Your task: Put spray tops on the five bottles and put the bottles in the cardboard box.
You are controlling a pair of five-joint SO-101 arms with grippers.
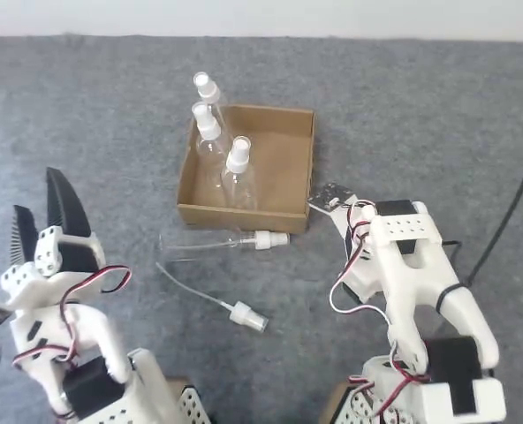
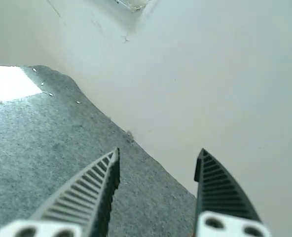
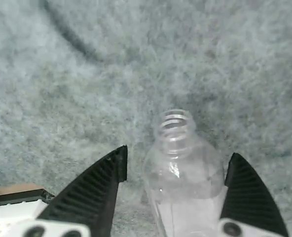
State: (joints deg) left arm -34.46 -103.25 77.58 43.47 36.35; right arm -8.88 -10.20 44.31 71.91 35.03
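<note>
Over on the left, the left arm is reared up off the grey felt-covered desk. The left jaws stand wide apart with nothing in them, aimed at the pale wall, not at the work. Well ahead of those jaws, toward the other arm, lies the loose white spray top with its long thin dip tube. Just past it a capped clear plastic bottle lies on its side in front of the shallow brown cardboard box. Three more capped clear bottles stand at the side of the box nearer the left jaws. Two are plainly inside. Whether the one at the far corner is inside or just behind, I can't tell.

On the right, the right arm is bent low. The right jaws are spread wide around the last bottle, a clear plastic one with a bare threaded neck. It sits closer to one jaw, not clamped, with its neck pointing away from the wrist.

I'd guess that bottle is empty and feather-light, slick and thin-walled, so it would dent or squirt out under a hard pinch. A gentle hold round the mid-body looks best, keeping the neck clear. The spray top wants taking by its stubby white head, as the tube looks too whippy to grip
</note>
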